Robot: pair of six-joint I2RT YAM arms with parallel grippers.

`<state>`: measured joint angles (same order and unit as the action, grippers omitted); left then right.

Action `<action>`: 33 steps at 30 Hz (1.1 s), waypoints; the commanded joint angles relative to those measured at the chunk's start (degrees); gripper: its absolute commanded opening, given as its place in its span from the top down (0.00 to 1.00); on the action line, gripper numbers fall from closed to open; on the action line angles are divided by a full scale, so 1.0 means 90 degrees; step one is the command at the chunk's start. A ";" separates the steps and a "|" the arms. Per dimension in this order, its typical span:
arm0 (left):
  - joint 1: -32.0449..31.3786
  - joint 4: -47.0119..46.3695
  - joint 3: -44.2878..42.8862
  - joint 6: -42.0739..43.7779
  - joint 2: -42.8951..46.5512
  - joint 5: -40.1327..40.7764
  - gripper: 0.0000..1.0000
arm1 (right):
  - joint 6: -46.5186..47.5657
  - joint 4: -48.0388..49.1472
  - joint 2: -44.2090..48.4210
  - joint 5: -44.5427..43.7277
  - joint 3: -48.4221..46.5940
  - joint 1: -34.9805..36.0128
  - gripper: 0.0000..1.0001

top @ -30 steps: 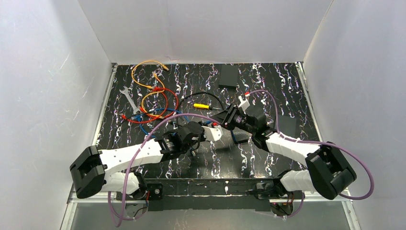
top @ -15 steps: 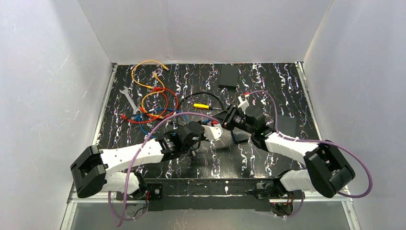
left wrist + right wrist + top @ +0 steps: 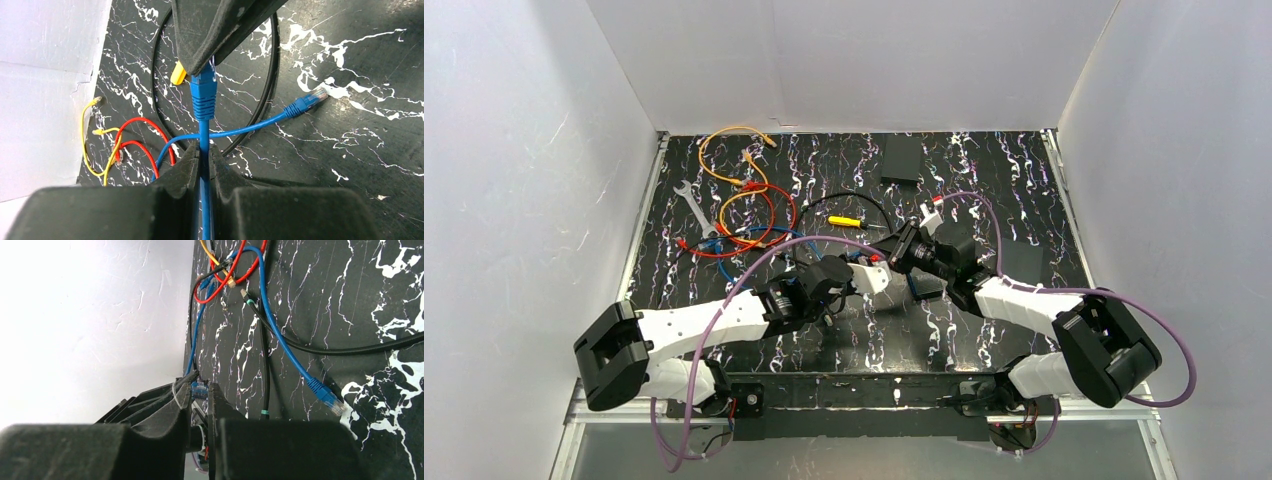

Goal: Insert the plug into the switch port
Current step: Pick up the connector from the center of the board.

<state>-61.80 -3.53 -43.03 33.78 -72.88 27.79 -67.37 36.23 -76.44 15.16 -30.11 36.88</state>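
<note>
**Plug held between two grippers, nose pointing away from the left fingers**

Nearest the left wrist camera, the left gripper (image 3: 202, 150) is clamped on the blue cable (image 3: 202, 210), which runs straight out through the slit between its fingers. Just ahead of those fingertips the plug (image 3: 204, 92) stands clear. Its long axis is in line with the fingers and its boot is towards them.

Its head goes in under the dark tips of the right gripper (image 3: 199, 392). In the right wrist view those fingers are drawn in close, with the plug's blue end between them. I judge they are pinching it, though pad contact is hidden. The plug is therefore directly between the two sets of fingers, at arm's meeting point.

Off to one side of the held line, flat on the table (image 3: 350, 165), lies the cable's second plug (image 3: 310, 99), untouched.

Farthest out, well beyond both grippers, sits a black box, probably the switch (image 3: 902, 158); its ports cannot be made out. The right arm looks slightly nearer to it.
</note>
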 commanded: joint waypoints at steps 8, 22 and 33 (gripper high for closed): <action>-0.0057 0.0021 -0.0201 -0.0153 0.0373 -0.0100 0.58 | 0.1053 0.0267 -0.0130 0.0638 -0.0324 -0.0081 0.99; 0.1252 0.1724 -0.0873 -0.1458 0.1658 -0.3620 0.33 | 0.4729 -0.1132 0.0396 0.1604 -0.1263 -0.0320 0.99; 0.2460 0.1349 -0.1194 -0.2835 0.1484 -0.6780 0.32 | 0.6480 -0.0143 0.1710 0.2076 -0.0610 -0.0336 0.99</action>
<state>-41.12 9.82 -52.10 14.26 -58.78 -20.49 -17.65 27.24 -65.12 30.44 -37.93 34.11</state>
